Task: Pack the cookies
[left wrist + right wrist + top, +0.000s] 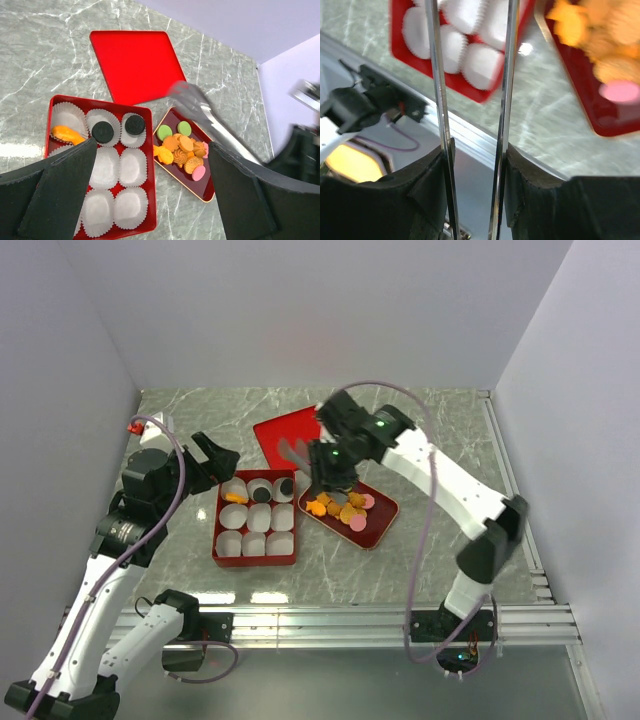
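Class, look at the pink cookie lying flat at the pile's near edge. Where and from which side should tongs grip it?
Pinch the pink cookie across its rim, straight down from above: a thin disc lying flat on the tray likely offers only its edges.

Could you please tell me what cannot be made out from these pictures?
- Right wrist view: the tips of the tongs are cut off by the top edge. The left wrist view blurs them, so whether they grip anything is unclear.
- Right wrist view: the cookies in the tray are blurred, so their kinds are unreadable.
- Left wrist view: the near-left corner of the box is hidden behind the left end effector.
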